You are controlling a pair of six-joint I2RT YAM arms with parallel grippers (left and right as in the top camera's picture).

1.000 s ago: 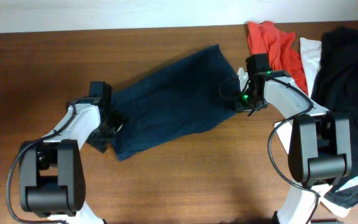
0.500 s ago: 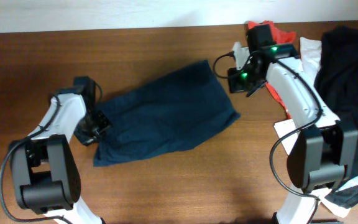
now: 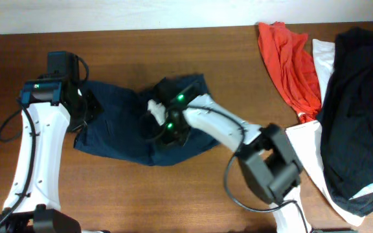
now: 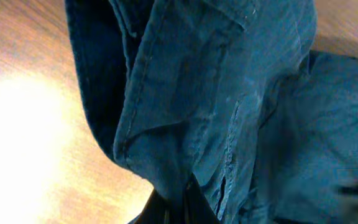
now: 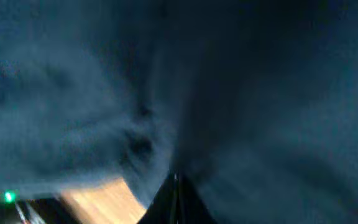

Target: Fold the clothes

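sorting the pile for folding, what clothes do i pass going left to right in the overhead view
navy garment → red garment → white garment → black garment

My left arm (image 3: 34,145) runs up my own side, wrist bent inward. Left gripper (image 3: 83,111) is pinched tight: 2 fingers (image 4: 158,211) pressed together, a fold of blue cloth (image 4: 229,93) caught between them. My right arm (image 3: 222,126) stretches far across toward the left. Right gripper (image 3: 166,129) points down, tips closed to 1 narrow point on the same cloth; that wrist view is blurred.
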